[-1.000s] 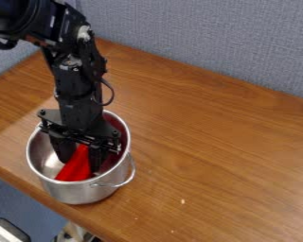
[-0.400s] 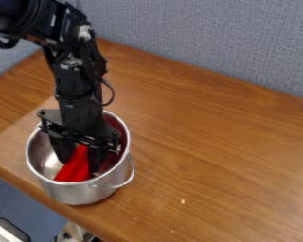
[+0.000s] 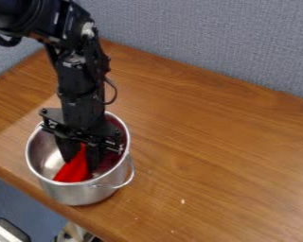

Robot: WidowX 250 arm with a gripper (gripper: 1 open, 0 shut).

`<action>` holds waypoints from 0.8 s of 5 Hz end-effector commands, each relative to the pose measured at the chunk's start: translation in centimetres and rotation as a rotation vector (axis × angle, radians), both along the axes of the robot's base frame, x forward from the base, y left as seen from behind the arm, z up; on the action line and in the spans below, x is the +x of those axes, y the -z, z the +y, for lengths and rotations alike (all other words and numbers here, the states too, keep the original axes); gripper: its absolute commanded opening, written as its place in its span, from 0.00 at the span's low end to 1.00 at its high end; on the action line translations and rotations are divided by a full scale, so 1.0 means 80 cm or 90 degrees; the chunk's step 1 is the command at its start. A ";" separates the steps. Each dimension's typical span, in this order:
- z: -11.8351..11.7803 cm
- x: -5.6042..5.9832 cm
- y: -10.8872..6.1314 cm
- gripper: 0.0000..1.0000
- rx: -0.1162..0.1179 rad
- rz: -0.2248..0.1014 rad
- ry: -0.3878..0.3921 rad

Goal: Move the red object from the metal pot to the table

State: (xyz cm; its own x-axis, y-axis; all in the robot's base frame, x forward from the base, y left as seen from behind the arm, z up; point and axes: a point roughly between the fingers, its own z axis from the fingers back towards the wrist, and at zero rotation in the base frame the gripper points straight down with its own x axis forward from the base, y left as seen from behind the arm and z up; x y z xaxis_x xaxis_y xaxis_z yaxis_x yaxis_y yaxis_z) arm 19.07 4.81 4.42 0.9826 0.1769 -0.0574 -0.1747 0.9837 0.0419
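The metal pot (image 3: 96,192) stands on the table (image 3: 211,118) near its front left edge. Inside it the red object (image 3: 73,170) leans tilted, its lower end on the pot's floor. My gripper (image 3: 80,151) reaches straight down into the pot, and its black fingers are shut on the upper end of the red object. That upper end is hidden by the fingers. The black arm rises from the pot toward the top left corner.
A grey-blue wall runs behind the table. The table's front edge passes just below the pot, with floor beyond it. Bare wood stretches to the right of the pot and behind it.
The fingers have stayed shut on the red object's upper end. The arm has shifted slightly to the right, and the pot has stayed where it was.
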 end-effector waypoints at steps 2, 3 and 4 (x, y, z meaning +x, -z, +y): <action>-0.003 0.007 -0.016 0.00 -0.002 -0.009 0.005; -0.005 0.007 -0.020 0.00 -0.004 -0.006 0.006; -0.006 0.008 -0.023 0.00 -0.006 -0.003 0.006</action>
State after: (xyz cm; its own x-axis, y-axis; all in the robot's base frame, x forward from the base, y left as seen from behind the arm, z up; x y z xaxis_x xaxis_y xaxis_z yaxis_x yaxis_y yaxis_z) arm 18.82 4.34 5.13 0.9779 0.1775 -0.1105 -0.1754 0.9841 0.0286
